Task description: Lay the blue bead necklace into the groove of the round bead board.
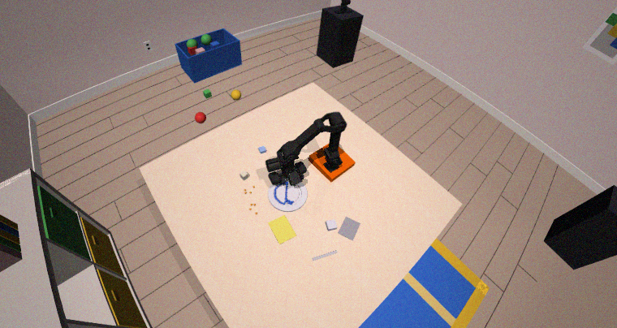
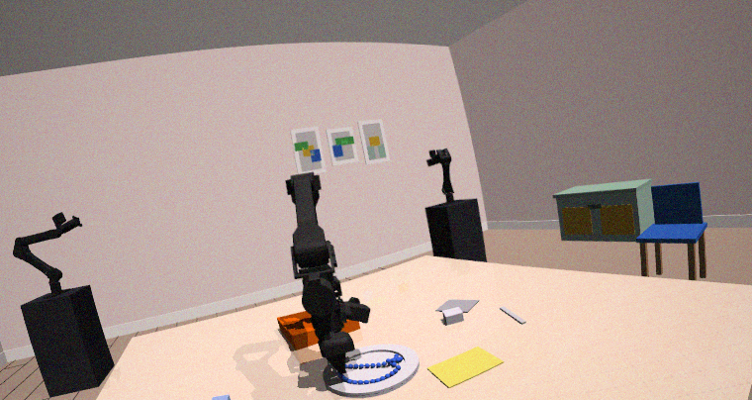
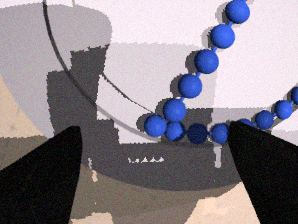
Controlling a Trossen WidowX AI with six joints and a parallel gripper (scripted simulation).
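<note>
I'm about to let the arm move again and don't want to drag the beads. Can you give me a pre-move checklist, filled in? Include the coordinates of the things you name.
1. Gripper point(image 2: 341, 368) point(image 3: 157, 133) open, fingers apart: ok.
2. Necklace point(image 1: 276, 195) point(image 2: 368, 381) point(image 3: 206, 61) on the board point(image 1: 303, 200) point(image 2: 409, 368) point(image 3: 260, 40): ok.
3. Necklace seated all round the groove: not ok; one strand cuts across the middle.
4. Fingers clear of the beads: cannot tell; in the wrist view one fingertip overlaps the strand.
5. Yellow sheet point(image 1: 282, 229) point(image 2: 465, 366) off the board: ok.
</note>
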